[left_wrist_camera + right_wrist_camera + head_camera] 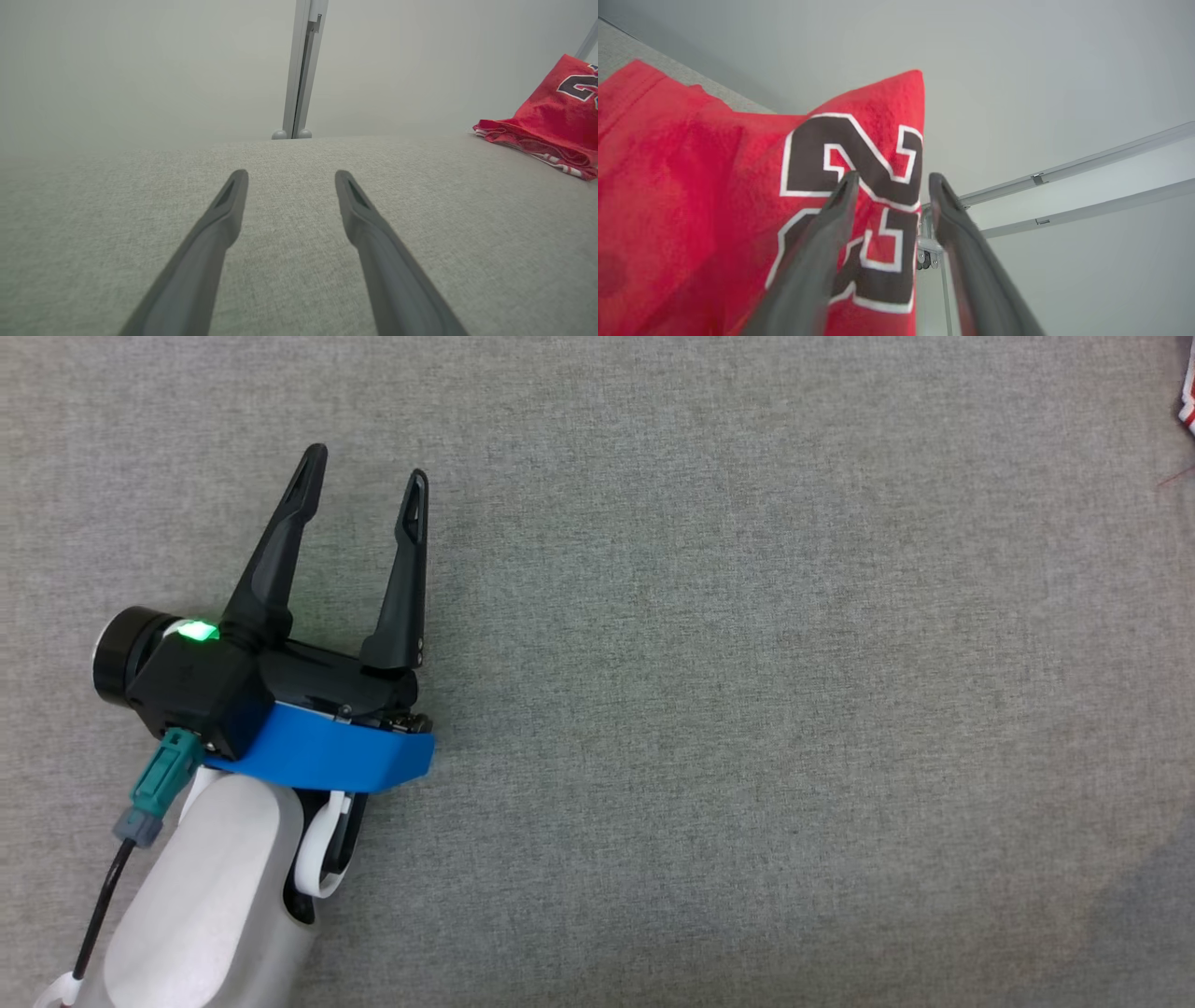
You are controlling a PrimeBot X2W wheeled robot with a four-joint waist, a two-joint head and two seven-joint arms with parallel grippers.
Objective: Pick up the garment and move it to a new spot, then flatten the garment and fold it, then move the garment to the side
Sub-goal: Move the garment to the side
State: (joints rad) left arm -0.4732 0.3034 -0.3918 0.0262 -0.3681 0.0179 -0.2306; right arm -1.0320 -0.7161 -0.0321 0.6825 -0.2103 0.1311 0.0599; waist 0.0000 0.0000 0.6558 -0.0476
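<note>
Red jersey with a dark, white-edged "2" on the grey bench.
Right jaws parted, its edge between them, unpinched; left jaws wide open, empty.

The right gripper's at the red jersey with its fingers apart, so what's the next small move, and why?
Probably draw the right gripper straight back off the jersey. Its jaws stand parted with the jersey's raised edge between them, so backing away should let that edge drop. The jersey looks folded at the side of the grey surface, and the left gripper hovers open, well clear.
</note>
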